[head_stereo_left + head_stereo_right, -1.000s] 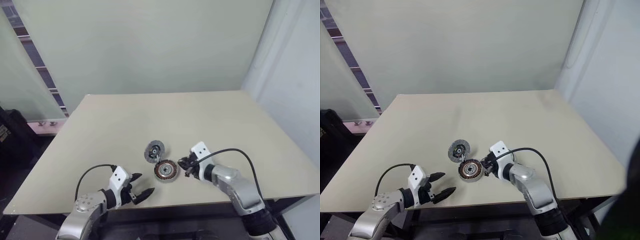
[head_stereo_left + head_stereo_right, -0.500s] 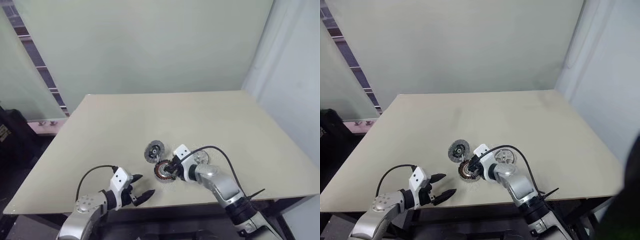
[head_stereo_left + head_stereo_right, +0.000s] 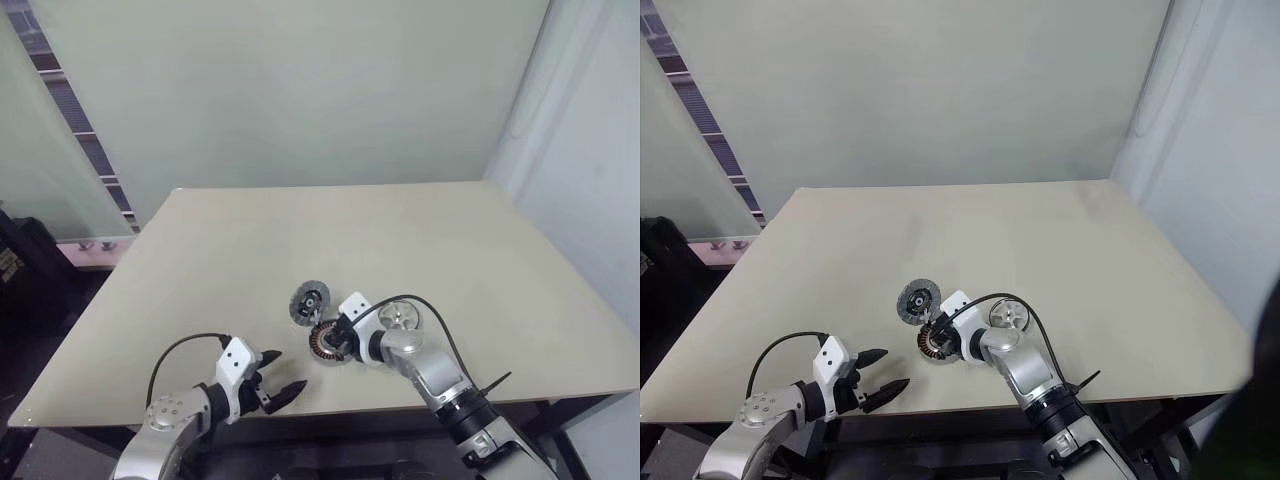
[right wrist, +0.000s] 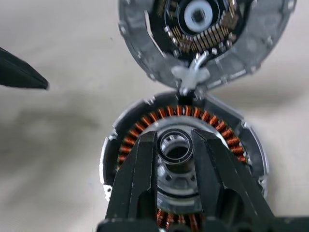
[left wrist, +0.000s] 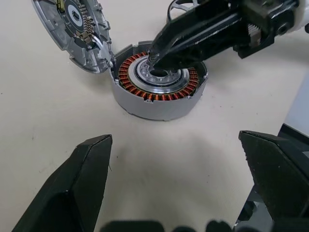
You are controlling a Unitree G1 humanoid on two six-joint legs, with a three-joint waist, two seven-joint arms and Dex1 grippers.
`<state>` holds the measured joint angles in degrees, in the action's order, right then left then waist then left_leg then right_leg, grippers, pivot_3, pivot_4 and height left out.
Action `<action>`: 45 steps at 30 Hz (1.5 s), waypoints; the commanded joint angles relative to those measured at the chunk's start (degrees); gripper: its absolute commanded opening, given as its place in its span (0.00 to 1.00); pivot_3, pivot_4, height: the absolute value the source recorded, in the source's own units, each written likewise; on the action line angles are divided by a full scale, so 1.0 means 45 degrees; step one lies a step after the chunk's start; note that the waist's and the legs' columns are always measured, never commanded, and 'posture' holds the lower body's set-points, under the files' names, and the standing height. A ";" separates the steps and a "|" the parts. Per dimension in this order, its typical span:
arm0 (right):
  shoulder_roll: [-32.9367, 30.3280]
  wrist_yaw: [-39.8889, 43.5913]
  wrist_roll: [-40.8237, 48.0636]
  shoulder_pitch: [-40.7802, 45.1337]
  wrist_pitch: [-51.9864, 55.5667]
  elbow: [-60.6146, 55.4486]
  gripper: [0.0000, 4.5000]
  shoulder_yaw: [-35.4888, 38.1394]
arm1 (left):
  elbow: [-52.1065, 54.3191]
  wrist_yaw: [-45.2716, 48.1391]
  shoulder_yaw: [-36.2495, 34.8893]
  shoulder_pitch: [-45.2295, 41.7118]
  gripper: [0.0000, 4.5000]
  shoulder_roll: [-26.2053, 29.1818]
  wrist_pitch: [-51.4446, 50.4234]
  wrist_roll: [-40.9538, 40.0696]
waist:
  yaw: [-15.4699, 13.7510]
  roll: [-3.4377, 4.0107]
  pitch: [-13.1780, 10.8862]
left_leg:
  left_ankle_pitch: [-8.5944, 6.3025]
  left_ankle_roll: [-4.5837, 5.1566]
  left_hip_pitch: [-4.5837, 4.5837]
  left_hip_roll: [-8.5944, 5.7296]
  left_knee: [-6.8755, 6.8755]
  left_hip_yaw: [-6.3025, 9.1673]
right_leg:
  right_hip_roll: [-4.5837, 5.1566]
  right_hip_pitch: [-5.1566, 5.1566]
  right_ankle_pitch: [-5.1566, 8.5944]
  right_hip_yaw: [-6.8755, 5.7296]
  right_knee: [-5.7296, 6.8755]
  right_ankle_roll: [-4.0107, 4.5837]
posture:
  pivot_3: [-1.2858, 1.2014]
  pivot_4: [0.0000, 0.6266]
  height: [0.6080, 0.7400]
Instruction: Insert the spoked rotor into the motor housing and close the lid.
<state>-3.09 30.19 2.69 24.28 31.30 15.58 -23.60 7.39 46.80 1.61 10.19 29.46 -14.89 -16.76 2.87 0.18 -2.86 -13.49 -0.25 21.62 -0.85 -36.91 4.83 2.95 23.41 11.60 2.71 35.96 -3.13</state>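
Right gripper (image 4: 175, 153) clenched on small metal ring (image 4: 175, 145), poised over centre of motor housing (image 5: 159, 87). Lid (image 5: 72, 26) hinged open at housing's 11 o'clock. Spoked rotor (image 3: 400, 316) lies on table (image 3: 200, 260) at housing's 2 o'clock, untouched. Left gripper (image 3: 278, 388) released, idle at 7 o'clock. Likely step: seating ring. Next: lower squarely onto hub, let go, fetch rotor.

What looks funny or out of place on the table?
Nothing is broken or spilled. One odd thing: the right gripper pinches a small ring over the middle of the motor housing, while the spoked rotor lies apart on the table. The lid lies open, inside up, touching the housing's rim.
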 commanded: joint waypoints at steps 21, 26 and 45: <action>0.0202 0.0239 -0.0545 0.0540 -0.0729 0.0744 0.17 0.0112 | 0.0521 -0.0130 -0.0259 -0.0238 1.00 0.0092 0.0153 -0.0136 | 0.0005 0.0002 0.0001 | 0.0002 0.0000 -0.0013 0.0001 -0.0001 0.0000 | -0.0004 0.0001 -0.0001 0.0000 0.0024 0.0002 | 0.52 0.00 1.00; 0.0296 0.0238 -0.0450 0.0473 -0.0749 0.0560 0.55 0.0288 | 0.0511 -0.0126 -0.0270 -0.0251 1.00 0.0101 0.0138 -0.0149 | 0.0001 0.0003 0.0001 | 0.0002 -0.0001 -0.0014 0.0001 -0.0001 0.0002 | -0.0004 0.0000 -0.0001 0.0000 0.0026 0.0002 | 0.52 0.00 1.00; -0.0181 -0.0447 0.0131 0.0010 0.0553 -0.2730 0.17 0.2039 | 0.0348 -0.0043 -0.0120 -0.0505 1.00 0.0003 0.0120 -0.0152 | -0.0002 0.0004 0.0000 | 0.0001 -0.0002 -0.0005 -0.0001 -0.0001 0.0006 | -0.0005 0.0004 -0.0001 0.0000 0.0025 0.0002 | 0.52 0.00 1.00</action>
<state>-3.62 28.90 2.27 23.96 33.68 6.45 -16.35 7.48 46.37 1.57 8.95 29.37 -14.97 -16.76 2.86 0.20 -2.85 -13.48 -0.26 21.60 -0.86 -36.92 4.86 2.92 23.43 11.60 2.71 36.07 -3.12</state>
